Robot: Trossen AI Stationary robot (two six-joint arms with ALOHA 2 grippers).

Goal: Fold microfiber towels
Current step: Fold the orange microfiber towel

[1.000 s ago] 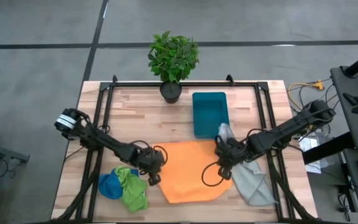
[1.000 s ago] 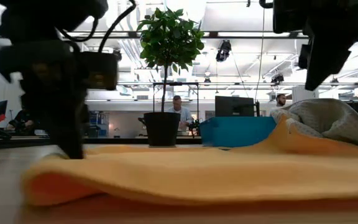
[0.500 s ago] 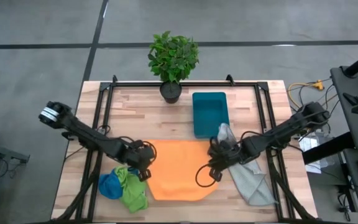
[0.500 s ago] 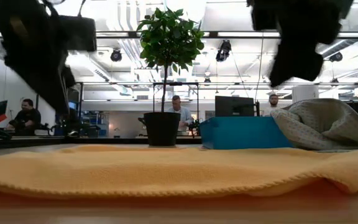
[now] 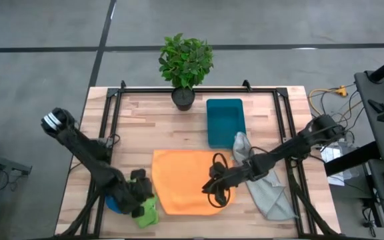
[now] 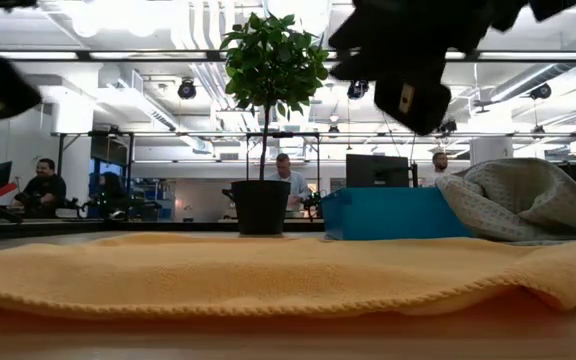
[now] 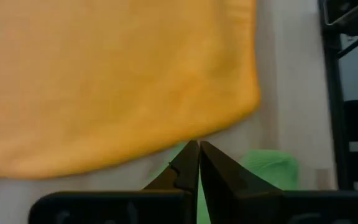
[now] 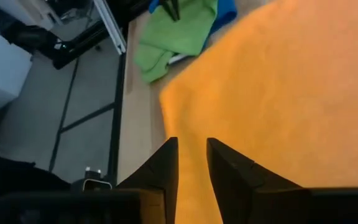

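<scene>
The orange towel [image 5: 189, 181] lies flat on the table as a rough square; it also shows across the low view [image 6: 268, 275]. The lime green towel [image 5: 147, 211] and the blue towel [image 5: 115, 200] lie crumpled together at the near left. The pale grey towel [image 5: 267, 190] lies bunched at the right. My left gripper [image 5: 139, 195] is shut, over the green towel beside the orange towel's left edge [image 7: 253, 93]. My right gripper [image 5: 213, 184] hangs above the orange towel's right half, its fingers a little apart [image 8: 191, 149] and empty.
A teal plastic bin [image 5: 225, 121] stands behind the orange towel, and a potted plant [image 5: 185, 67] stands at the far edge. A black frame [image 5: 112, 107] runs along the table's sides. Bare wood shows at the far left. People sit in the room beyond [image 6: 286, 178].
The orange towel has slid toward the table's left edge and now lies flat and squarer. Both grippers have risen off it. My left gripper has gone toward the near left, over the green towel. My right gripper has gone left, over the orange towel.
</scene>
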